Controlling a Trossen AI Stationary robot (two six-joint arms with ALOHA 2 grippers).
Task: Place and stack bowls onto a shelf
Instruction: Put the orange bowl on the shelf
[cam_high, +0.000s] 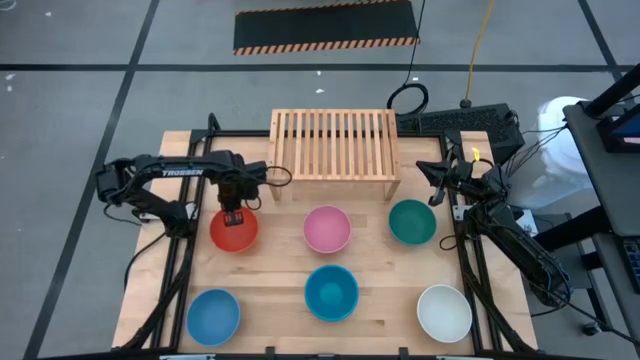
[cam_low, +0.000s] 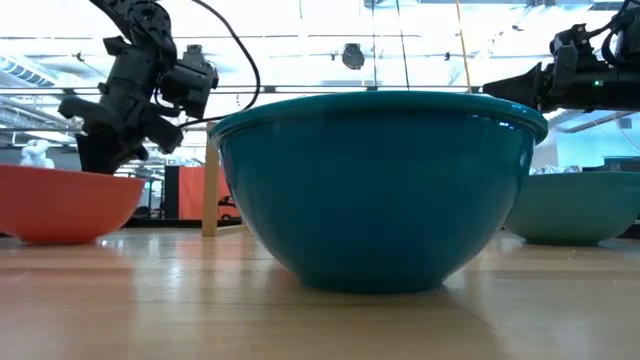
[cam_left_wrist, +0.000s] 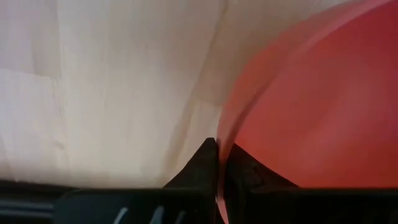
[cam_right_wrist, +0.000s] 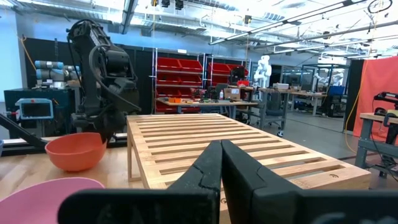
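The red bowl (cam_high: 234, 234) sits at the table's left, in front of the slatted wooden shelf (cam_high: 335, 143). My left gripper (cam_high: 233, 214) points down at the bowl's far rim and is shut on it. The pink bowl (cam_high: 327, 228) and dark green bowl (cam_high: 412, 221) stand in the same row. The light blue bowl (cam_high: 213, 315), teal bowl (cam_high: 331, 292) and white bowl (cam_high: 444, 312) stand in the near row. All rest on their bases. My right gripper (cam_right_wrist: 221, 155) waits shut above the table's right side, facing the shelf (cam_right_wrist: 236, 149), with nothing in it. My left gripper pinches the red bowl's rim (cam_left_wrist: 229, 115) on the side toward the shelf. One finger (cam_left_wrist: 199, 165) is outside the wall and the other (cam_left_wrist: 249, 168) is inside the bowl. The fingers come from above, pointing down. The bowl stands upright with its base on the table (cam_low: 60, 235).
The shelf's top is bare in the high view. The black frame rails (cam_high: 180, 260) run along the table's left and right sides. A cable loop (cam_high: 408, 97) and a keyboard (cam_high: 455, 122) lie behind the shelf at the right.
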